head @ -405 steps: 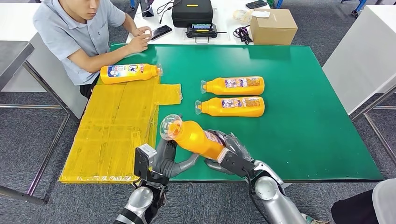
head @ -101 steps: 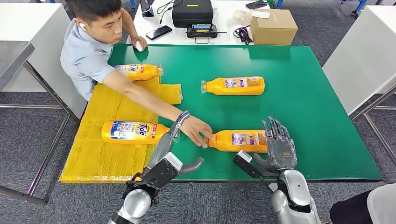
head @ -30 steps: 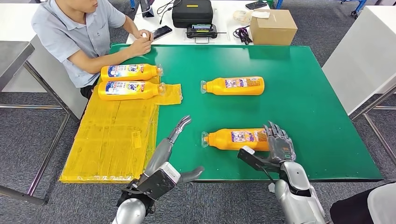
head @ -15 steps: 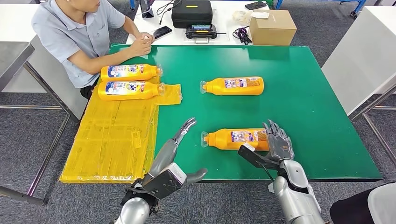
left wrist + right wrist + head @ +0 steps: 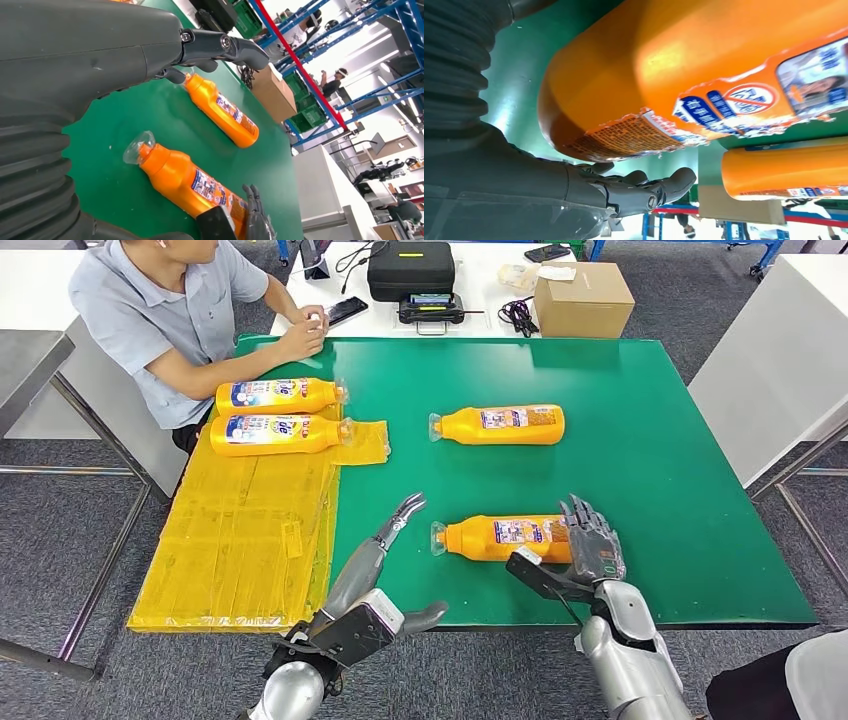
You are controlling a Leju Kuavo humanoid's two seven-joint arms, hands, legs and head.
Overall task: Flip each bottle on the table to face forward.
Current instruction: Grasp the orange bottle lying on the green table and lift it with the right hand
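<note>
Bottles finished with are lying at your far left: two bottles on the yellow sheet (image 5: 240,540), the farther one (image 5: 278,396) and the nearer one (image 5: 275,434), both showing their blue front labels, just beside the seated person (image 5: 165,315). Leave those alone.

Moving right, your left hand (image 5: 385,550) is hovering over the table (image 5: 660,440) edge with fingers spread and nothing in them, its fingertips near the clear cap of the near bottle (image 5: 500,538) but apart from it. That bottle is lying on its side on the green top, cap toward the left, back label up, so it looks like the one you are working on. Bring the left hand in to steady the neck before you roll it.

Further right, your right hand (image 5: 592,540) is standing open at the bottle's base, fingers extended alongside it; whether it is actually touching is hard to tell, though the right wrist view shows the base very close. Cup the base there, since the smooth round body is likely to roll away.

Beyond, the far bottle (image 5: 500,424) is lying back label up as well, waiting its turn.
</note>
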